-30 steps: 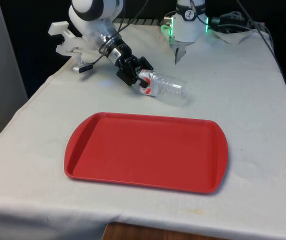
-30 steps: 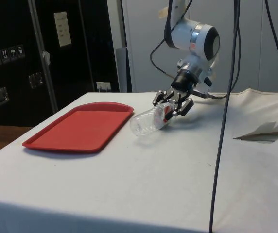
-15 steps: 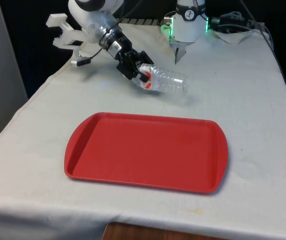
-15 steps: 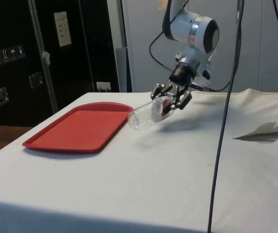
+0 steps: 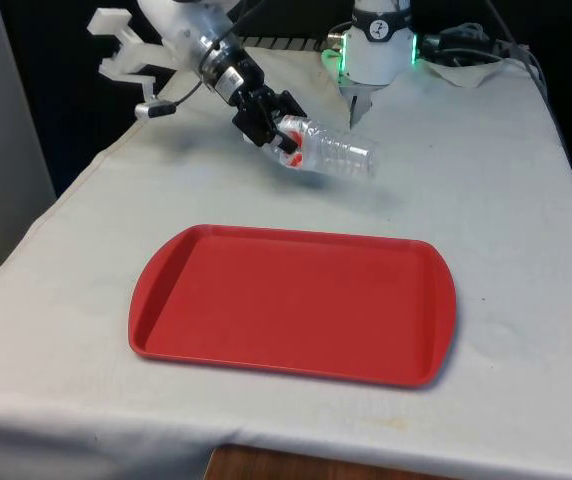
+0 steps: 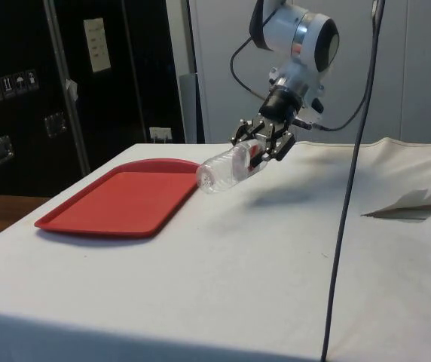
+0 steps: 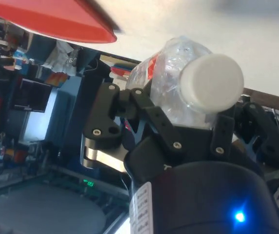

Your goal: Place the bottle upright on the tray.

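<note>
1. Gripper (image 5: 274, 131) sits toward the front view's left, clamped on the neck end of the clear bottle (image 5: 331, 155), which hangs nearly flat above the cloth, beyond the far rim of the red tray (image 5: 291, 300).
2. Swing the base down until the bottle stands vertical.
3. Carry it over the tray's middle, then lower gently so it doesn't topple.

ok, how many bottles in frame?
1. The bottle is clear, gripped near its white cap by the gripper, held tilted above the cloth, beyond the tray's far edge. None seems hidden.
</note>
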